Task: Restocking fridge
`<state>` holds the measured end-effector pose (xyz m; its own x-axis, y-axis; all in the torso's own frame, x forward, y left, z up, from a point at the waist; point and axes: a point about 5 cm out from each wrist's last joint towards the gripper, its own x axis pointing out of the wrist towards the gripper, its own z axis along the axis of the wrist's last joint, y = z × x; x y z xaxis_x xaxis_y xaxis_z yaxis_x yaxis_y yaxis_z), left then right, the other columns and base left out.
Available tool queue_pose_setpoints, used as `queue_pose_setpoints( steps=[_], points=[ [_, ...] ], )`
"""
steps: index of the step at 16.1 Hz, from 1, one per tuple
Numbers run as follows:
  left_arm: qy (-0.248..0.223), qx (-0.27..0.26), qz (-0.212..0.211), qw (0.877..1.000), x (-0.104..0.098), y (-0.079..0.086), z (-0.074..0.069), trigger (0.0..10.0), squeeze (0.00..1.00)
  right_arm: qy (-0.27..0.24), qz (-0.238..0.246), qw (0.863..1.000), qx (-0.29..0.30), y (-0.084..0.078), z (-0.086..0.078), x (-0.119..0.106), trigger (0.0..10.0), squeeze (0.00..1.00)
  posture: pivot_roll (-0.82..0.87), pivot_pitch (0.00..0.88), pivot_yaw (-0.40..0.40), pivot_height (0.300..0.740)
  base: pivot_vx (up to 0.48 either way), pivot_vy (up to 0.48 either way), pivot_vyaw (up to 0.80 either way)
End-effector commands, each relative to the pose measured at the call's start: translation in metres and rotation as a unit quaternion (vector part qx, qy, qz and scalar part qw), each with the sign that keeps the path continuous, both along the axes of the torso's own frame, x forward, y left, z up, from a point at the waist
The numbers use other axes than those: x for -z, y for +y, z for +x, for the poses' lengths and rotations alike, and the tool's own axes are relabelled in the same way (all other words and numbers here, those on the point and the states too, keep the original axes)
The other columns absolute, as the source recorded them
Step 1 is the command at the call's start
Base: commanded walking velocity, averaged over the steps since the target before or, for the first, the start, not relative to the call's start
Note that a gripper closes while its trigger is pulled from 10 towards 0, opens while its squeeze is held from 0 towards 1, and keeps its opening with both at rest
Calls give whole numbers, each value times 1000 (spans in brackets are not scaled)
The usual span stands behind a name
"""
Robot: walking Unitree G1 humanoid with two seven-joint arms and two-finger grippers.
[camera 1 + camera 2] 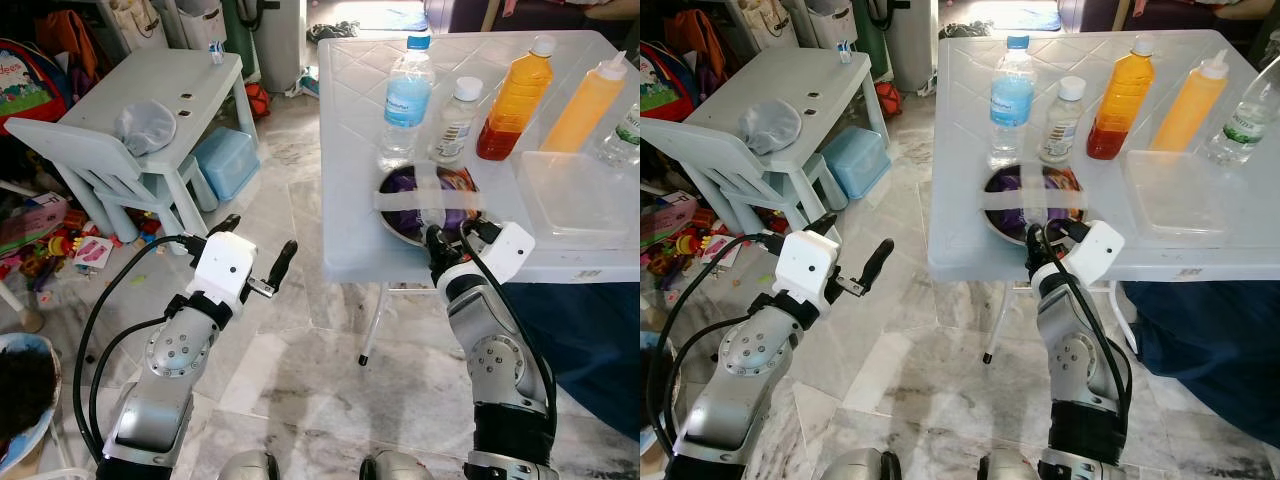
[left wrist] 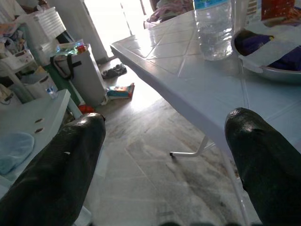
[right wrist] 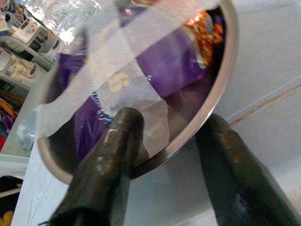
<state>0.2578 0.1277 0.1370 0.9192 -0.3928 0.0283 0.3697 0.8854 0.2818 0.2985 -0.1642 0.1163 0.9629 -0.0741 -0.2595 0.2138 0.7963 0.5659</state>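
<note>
metal bowl [image 1: 428, 205] of purple snack packets, taped across the top, sitting at the near edge of the white table [image 1: 350, 120], probably so easy to reach. right gripper [image 3: 164, 155] straddling its rim, one finger inside, one outside, not closed yet. left gripper [image 1: 258, 262] spread wide, idle, off the table's left side.

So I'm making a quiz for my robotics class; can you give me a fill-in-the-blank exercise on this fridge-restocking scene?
1. The right gripper straddles the rim of a metal bowl crossed by strips of white ____.
2. The snack packet inside the bowl is mostly ____.
3. The left gripper hangs open above the ____, beside the white table.
4. The cap on the water bottle behind the bowl is ____.

Missing words: tape; purple; floor; blue
</note>
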Motion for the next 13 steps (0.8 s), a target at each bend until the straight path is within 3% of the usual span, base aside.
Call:
queue_pose_setpoints(
  steps=[1, 13],
  points=[
    [-4, 6, 9, 1000, -1, 0, -2, 10000, 0, 31, 12, 999, 4, 0, -2, 9, 0, 0, 19, 99, 43, 740, 0, 0, 0],
    [-13, 10, 14, 1000, -3, -2, -1, 10000, 0, 48, 68, 993, 78, -25, 5, 4, 0, 0, 18, 98, 43, 740, 0, 0, 0]
  ],
)
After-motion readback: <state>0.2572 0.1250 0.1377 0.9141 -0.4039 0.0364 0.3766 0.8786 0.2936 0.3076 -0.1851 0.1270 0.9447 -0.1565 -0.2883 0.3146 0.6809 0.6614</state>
